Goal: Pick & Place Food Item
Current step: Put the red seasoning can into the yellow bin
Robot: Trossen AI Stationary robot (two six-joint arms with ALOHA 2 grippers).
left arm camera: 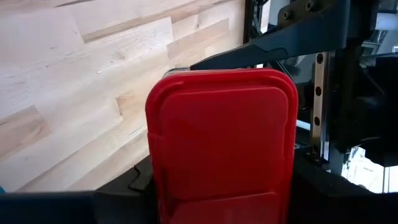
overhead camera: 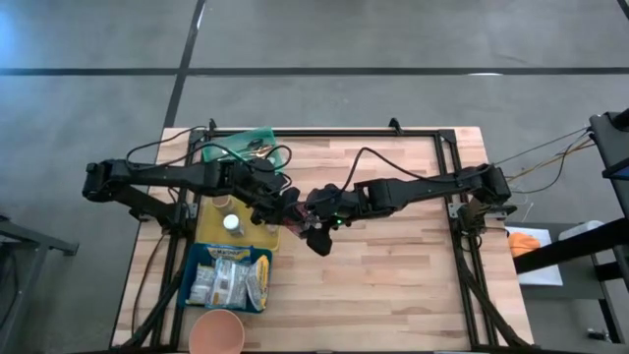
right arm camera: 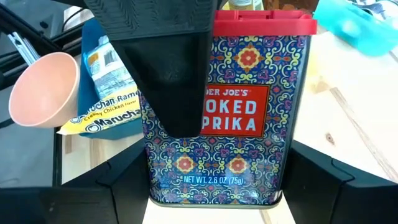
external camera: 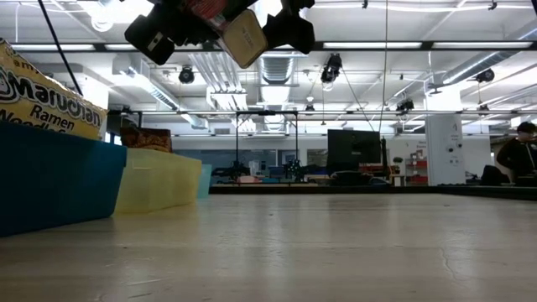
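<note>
Mid-handover, by the look. Tin (right arm camera: 227,112) is up in the air over table centre, just beside the yellow bin (overhead camera: 228,224). R gripper (overhead camera: 313,218) clamped on tin body. L gripper (overhead camera: 278,206) around red-lid end, fingers w/ tin between; clamped or not, can't tell. Next: L needs firm hold before R lets go. Tin's long axis runs gripper to gripper, lid toward L.

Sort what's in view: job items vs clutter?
Job:
- smoked paprika tin, held up between both grippers
- left gripper
- right gripper

Lying about:
- blue bin of ramen packets
- yellow bin
- pink cup
- teal bin
</note>
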